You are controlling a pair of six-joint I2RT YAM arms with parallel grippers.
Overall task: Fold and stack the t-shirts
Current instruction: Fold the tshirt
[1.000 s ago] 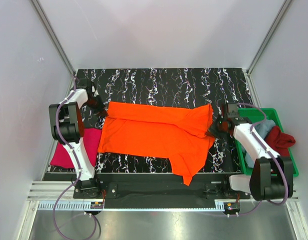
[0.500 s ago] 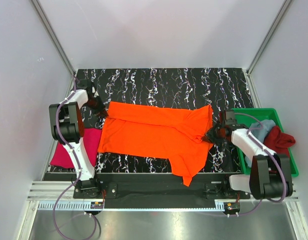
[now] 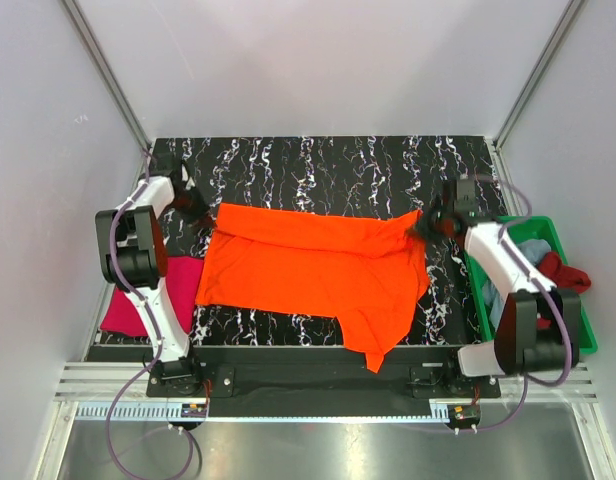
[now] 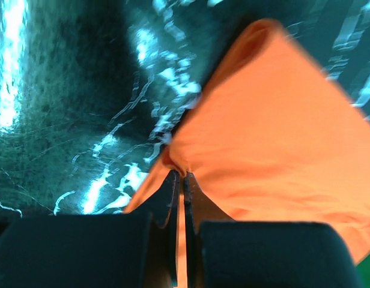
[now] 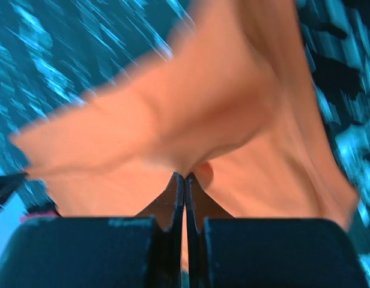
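Orange t-shirt (image 3: 308, 270) being pinched at both far corners on the desk (image 3: 328, 165).
One sleeve is being draped over the desk's near edge, with a magenta t-shirt (image 3: 128, 300) at the near left. Farther back, the far-left corner is being clamped by the closed left end effector (image 3: 204, 214), and the far-right corner by the closed right end effector (image 3: 428, 222).

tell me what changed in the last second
The right gripper, shut on a corner of the orange t-shirt, swung toward the far side of the table, dragging that corner along. The left gripper stayed shut on the opposite corner, barely moving. The magenta t-shirt and the green tray stayed put.
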